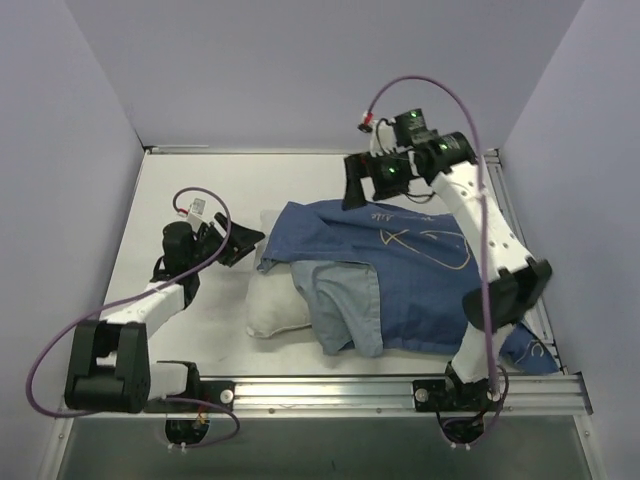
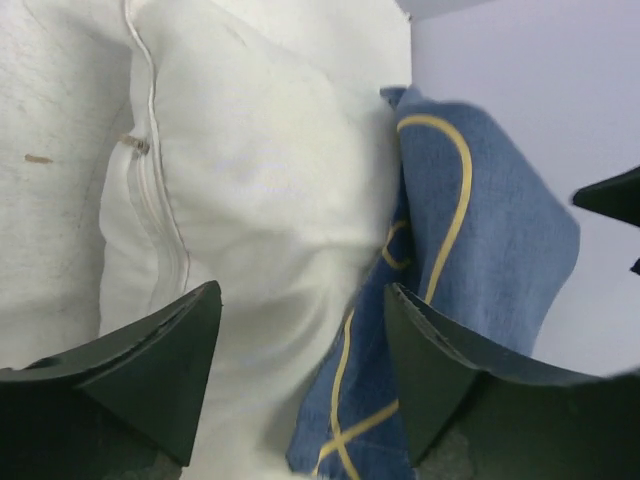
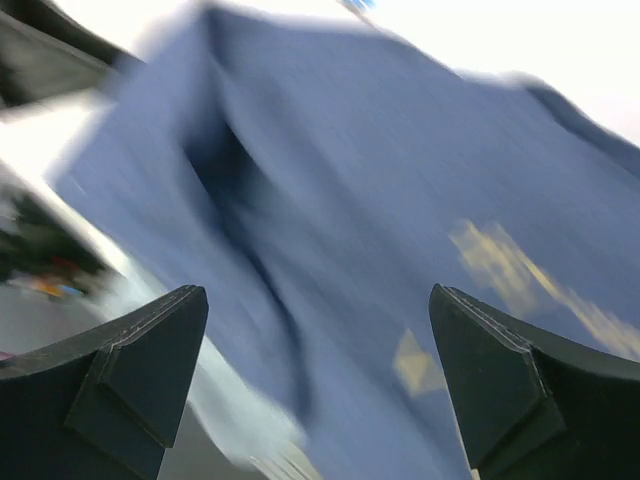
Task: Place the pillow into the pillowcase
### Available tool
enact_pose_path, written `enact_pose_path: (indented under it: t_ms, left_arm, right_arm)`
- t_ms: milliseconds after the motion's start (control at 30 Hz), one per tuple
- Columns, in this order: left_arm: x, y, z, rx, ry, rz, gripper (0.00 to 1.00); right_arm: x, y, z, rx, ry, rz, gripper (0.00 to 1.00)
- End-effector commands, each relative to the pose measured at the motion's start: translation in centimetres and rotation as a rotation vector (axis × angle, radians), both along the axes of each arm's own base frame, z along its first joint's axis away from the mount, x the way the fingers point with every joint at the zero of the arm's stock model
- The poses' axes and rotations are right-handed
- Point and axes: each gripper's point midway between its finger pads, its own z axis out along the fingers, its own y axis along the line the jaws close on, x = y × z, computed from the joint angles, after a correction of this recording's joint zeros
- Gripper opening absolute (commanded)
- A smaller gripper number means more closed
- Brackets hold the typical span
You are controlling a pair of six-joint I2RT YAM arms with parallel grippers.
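White table (image 1: 300, 180), plump pillow (image 1: 272, 305), rumpled blue pillowcase (image 1: 420, 290)

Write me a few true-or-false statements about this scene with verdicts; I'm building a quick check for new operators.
1. The pillowcase lies draped over part of the pillow. True.
2. The pillow is wholly inside the pillowcase. False: its white end sticks out bare on the left arm's side.
3. The left end effector is clamped shut on the pillow. False: its jaws stand apart and grip nothing, with the pillow and the pillowcase's edge ahead of them.
4. The right end effector is open, with blue pillowcase fabric in front of it. True.
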Motion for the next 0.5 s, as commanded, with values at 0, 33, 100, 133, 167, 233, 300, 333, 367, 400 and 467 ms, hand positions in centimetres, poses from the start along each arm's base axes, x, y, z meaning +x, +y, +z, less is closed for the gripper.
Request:
enact_pose_path:
  t_ms: [0, 33, 100, 133, 167, 233, 300, 333, 367, 400, 467]
  left_arm:
    - [-3.1, -0.4, -0.1, 0.11, -0.014, -0.153, 0.75]
    - [-3.9, -0.3, -0.8, 0.133, 0.019, -0.175, 0.76]
    - [-5.8, -0.2, -3.2, 0.162, 0.119, -0.207, 0.76]
    - [-6.6, -0.4, -3.8, 0.15, 0.147, -0.225, 0.75]
    - [-7.0, -0.6, -4.3, 0.132, 0.184, -0.22, 0.74]
    - [-8.6, -1.7, -5.6, 0.11, 0.231, -0.248, 0.69]
    - [-9.0, -2.8, -5.3, 0.082, 0.229, -0.267, 0.62]
    - [-9.7, -3.9, -5.2, 0.08, 0.225, -0.306, 0.57]
    - [-9.6, -4.5, -4.7, 0.07, 0.196, -0.323, 0.5]
    - [-9.6, -4.9, -4.6, 0.066, 0.188, -0.336, 0.47]
    - [-9.0, -5.4, -3.9, 0.04, 0.17, -0.34, 0.43]
  right_arm:
    - [-7.6, -9.6, 1.1, -0.349, -0.124, 0.091, 0.99]
    - [-8.5, -11.0, 0.1, -0.402, -0.111, 0.102, 0.99]
    - [-12.3, -13.4, -3.9, -0.484, 0.032, 0.167, 0.97]
    - [-13.2, -14.3, -5.5, -0.512, 0.084, 0.191, 0.95]
    - [-14.6, -15.0, -7.8, -0.535, 0.172, 0.21, 0.95]
    - [-14.7, -15.1, -10.5, -0.543, 0.276, 0.224, 0.93]
    - [-11.9, -14.4, -12.7, -0.525, 0.308, 0.202, 0.9]
    - [-10.5, -13.8, -13.0, -0.505, 0.298, 0.189, 0.89]
    - [-8.5, -13.0, -12.9, -0.489, 0.268, 0.177, 0.89]
    - [-4.8, -11.5, -12.5, -0.464, 0.218, 0.162, 0.89]
    - [-1.3, -9.1, -12.5, -0.404, 0.214, 0.134, 0.88]
